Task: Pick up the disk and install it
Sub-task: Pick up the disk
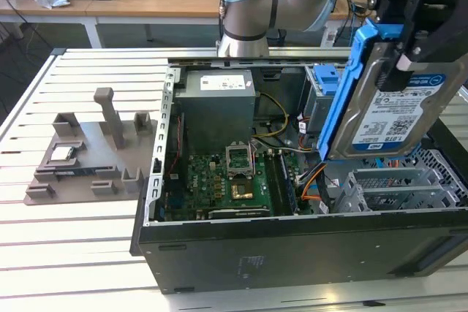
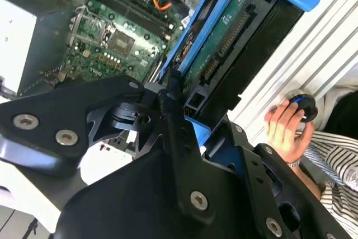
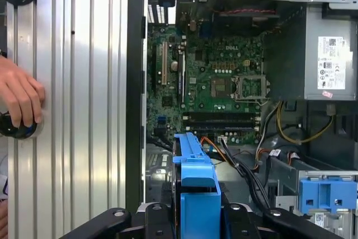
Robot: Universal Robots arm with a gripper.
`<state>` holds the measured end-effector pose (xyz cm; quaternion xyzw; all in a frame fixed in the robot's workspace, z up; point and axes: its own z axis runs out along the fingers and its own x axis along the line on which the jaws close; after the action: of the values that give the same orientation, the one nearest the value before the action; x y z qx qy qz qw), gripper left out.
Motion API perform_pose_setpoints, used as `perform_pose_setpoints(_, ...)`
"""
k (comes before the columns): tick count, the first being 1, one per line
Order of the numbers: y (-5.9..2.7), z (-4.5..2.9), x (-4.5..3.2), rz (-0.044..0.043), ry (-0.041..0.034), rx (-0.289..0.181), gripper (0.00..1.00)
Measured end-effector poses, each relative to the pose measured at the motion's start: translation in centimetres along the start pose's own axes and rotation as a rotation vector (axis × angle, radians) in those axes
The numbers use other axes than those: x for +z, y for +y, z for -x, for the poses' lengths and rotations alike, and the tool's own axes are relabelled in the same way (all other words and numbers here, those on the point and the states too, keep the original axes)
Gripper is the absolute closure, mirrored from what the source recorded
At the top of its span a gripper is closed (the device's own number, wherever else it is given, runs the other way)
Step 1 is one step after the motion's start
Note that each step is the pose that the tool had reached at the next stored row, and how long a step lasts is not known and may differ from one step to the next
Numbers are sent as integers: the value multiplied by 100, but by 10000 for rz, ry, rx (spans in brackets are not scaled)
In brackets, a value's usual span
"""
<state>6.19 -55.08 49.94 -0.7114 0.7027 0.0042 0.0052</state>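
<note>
The disk (image 1: 395,118), a silver hard drive with a white-and-blue label and blue rails, hangs tilted on edge above the right side of the open computer case (image 1: 292,253). My gripper (image 1: 402,60) is shut on it from above. In the second wrist view the disk (image 2: 224,43) shows its green circuit side between black fingers (image 2: 170,121). Its blue rail (image 3: 196,194) stands up in the first wrist view. The silver drive cage with a blue latch (image 1: 325,82) sits at the back of the case, to the exterior view's left of the disk.
Inside the case lie the motherboard (image 1: 227,184), a grey power supply (image 1: 218,104) and loose cables (image 1: 311,180). A grey fixture (image 1: 88,158) holding a small chip sits left of the case. A person's hand (image 3: 19,99) rests on a black knob on the slatted table.
</note>
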Motion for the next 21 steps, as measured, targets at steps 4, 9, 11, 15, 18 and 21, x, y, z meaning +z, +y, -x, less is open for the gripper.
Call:
perform_pose_setpoints(4, -213, -3, 26, 0, 0, 1, 63)
perform_pose_setpoints(9, -449, -7, 83, 0, 2, 1, 63)
perform_pose_setpoints(11, -554, -9, 109, 0, 4, 1, 63)
perform_pose_setpoints(15, -626, -15, 122, 0, 1, 1, 63)
perform_pose_setpoints(18, -626, -16, 122, -1, 1, 1, 63)
perform_pose_setpoints(21, -627, -16, 122, 0, 1, 1, 63)
